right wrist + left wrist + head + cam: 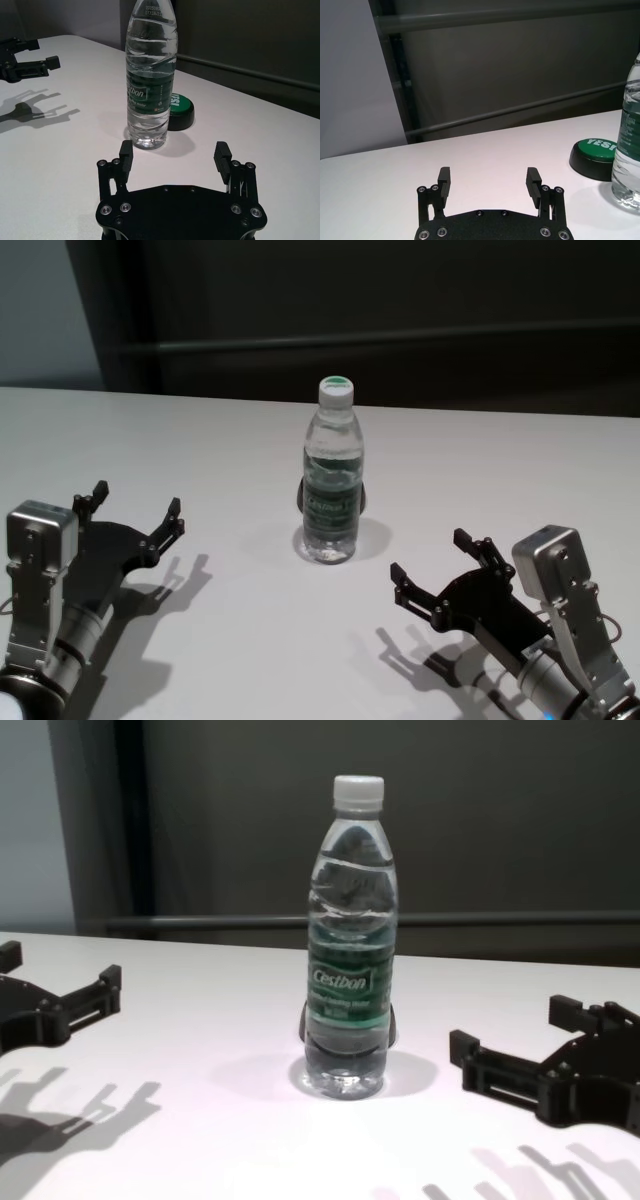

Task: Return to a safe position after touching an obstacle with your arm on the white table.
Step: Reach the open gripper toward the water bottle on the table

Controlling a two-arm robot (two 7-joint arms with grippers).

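The clear water bottle (332,475) with a white cap and green label stands upright in the middle of the white table (220,440). It also shows in the chest view (349,940), the right wrist view (149,75) and at the edge of the left wrist view (629,135). My left gripper (133,508) is open and empty, well to the left of the bottle. My right gripper (432,565) is open and empty, to the right of the bottle and nearer to me. Neither touches the bottle.
A low black button with a green top (179,107) sits right behind the bottle; it also shows in the left wrist view (594,157). A dark wall with a rail (400,340) runs behind the table's far edge.
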